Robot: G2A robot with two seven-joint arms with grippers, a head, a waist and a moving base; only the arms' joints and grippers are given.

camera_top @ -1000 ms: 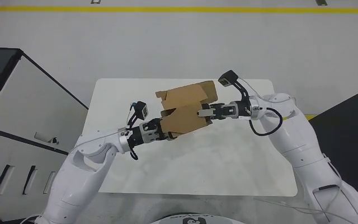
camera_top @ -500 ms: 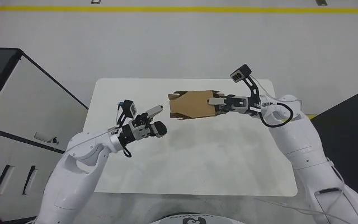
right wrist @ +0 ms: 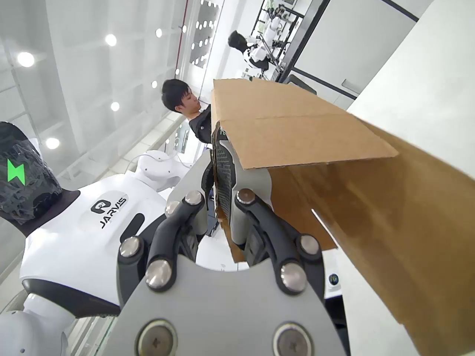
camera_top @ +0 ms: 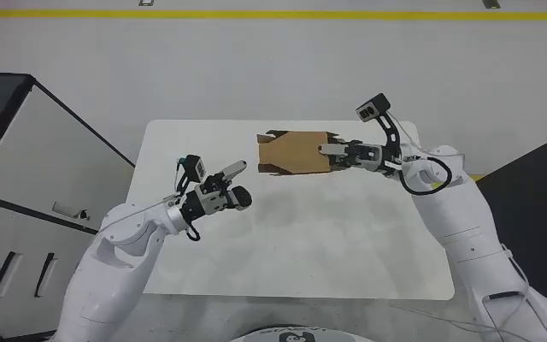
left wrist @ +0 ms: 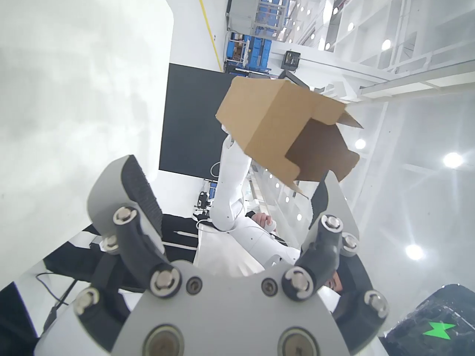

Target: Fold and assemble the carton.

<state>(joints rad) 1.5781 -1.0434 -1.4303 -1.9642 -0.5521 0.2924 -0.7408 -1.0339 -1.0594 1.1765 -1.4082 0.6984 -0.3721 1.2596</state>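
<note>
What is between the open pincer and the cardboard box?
Nothing. The top view shows only bare table between the left pincer and the box.

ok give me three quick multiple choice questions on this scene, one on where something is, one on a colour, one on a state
1. Where is the carton?
A. in the left jaws
B. in the right jaws, over the far half of the table
C. flat at the table's near edge

2. What colour is the carton?
A. white
B. brown
C. blue

3. How are the left jaws?
A. open, holding nothing
B. shut on the carton
C. shut on a loose flap

Answers:
1 B, the right wrist view shows the right jaws clamped on a carton wall.
2 B, it is plain brown card in every view.
3 A, the left wrist view shows the left jaws wide apart with the carton well clear of them.
</note>
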